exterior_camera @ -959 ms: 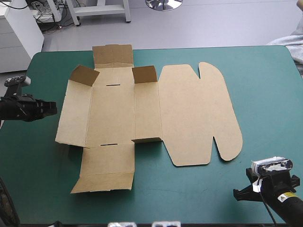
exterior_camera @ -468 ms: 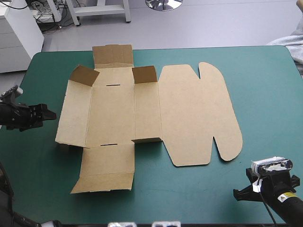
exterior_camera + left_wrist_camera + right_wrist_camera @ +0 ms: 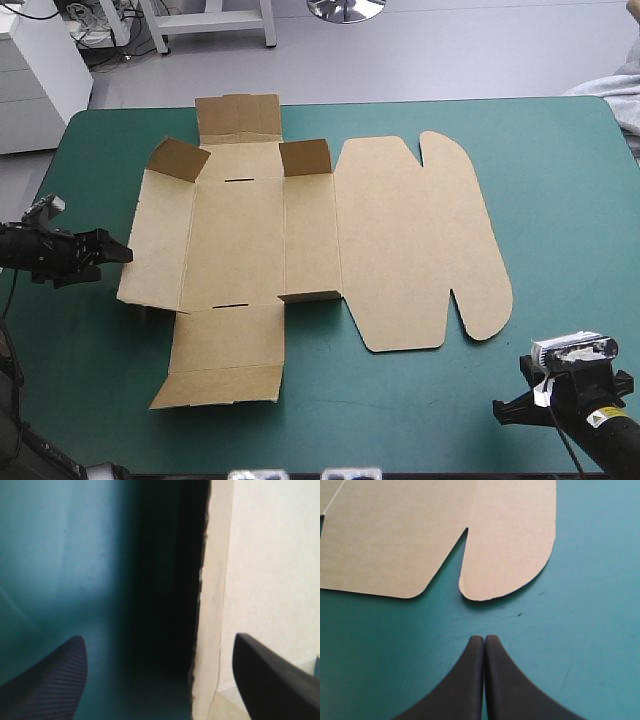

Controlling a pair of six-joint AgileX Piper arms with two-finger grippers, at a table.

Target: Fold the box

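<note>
The box (image 3: 260, 240) is seen as a cut brown sheet, laid open on the counter (image 3: 560, 180), left of its middle, its far flap reaching just past the far edge. Most panels are laid flat on the teal-green cover. Two small flaps (image 3: 178, 158) at the far corners of the base are stood up. A low tab (image 3: 310, 296) at the base's near right corner looks raised too. One long flap is spread flat toward the far edge, another toward the near edge. The lid (image 3: 420, 240), with two rounded ears, is spread flat to the right.

The sheet's left edge is lifted a little off the cover. A dark shadow is seen under it in the left wrist view.

The left hand (image 3: 112, 250) is held low at the counter's left side, arm level, pointed at the box's left edge and just beside it. Its black fingers (image 3: 50, 680) are spread wide apart and nothing is gripped. The lifted edge is lined up ahead of the gap between them; contact cannot be told.

The right hand (image 3: 484, 639) is held low at the near right corner. Its fingers are pressed together into one point with nothing between them. The lid's near ear is seen just ahead of the tips, not touched.
</note>
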